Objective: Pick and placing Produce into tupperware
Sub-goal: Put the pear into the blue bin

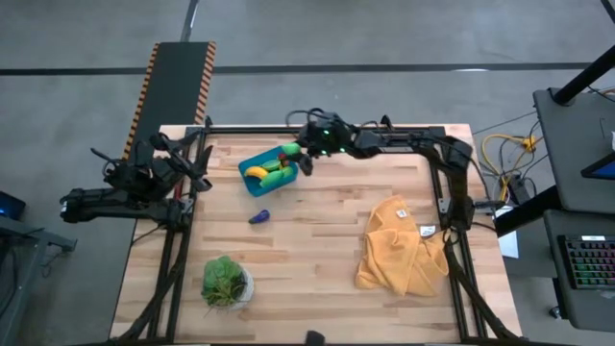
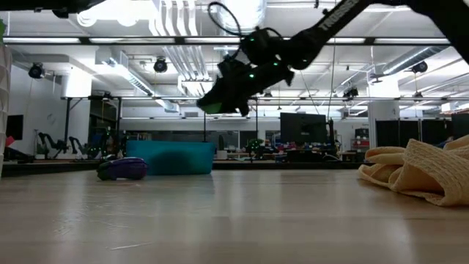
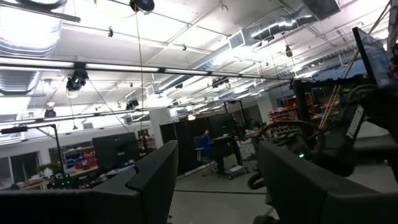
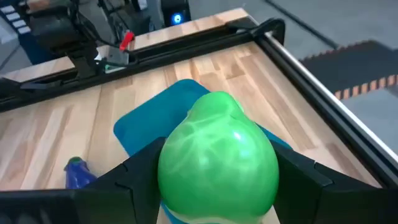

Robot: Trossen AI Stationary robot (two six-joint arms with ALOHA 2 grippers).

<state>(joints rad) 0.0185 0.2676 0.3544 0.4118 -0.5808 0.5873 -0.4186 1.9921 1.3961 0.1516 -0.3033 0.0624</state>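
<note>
Pale wooden planks are making up the table (image 1: 317, 259), and reading across it from the left, the left gripper (image 3: 214, 186) is waiting off the table's left edge with its jaws standing wide apart and nothing between them, pointing out into the room. A leafy plant in a white pot (image 1: 226, 282) is sitting near the front left corner. Toward the back, left of centre, the teal tub (image 1: 264, 173) is lying at an angle on the boards; a yellow banana (image 1: 256, 173) and a green piece (image 1: 280, 175) are resting inside it, with a tiny red piece (image 1: 281, 156) at its far end. Just in front of the tub, apart from it, the purple eggplant (image 1: 259, 217) is lying on the bare wood; in the low view it is showing just left of the tub.

The right gripper (image 4: 217, 174) is hanging in the air over the tub's right end, clear of the table, and its jaws are gripping a round green vegetable (image 4: 217, 158) on both sides. The right arm is reaching in from the back right corner. A mustard-yellow cloth (image 1: 399, 245) is lying crumpled on the right side of the table, well apart from the tub.
</note>
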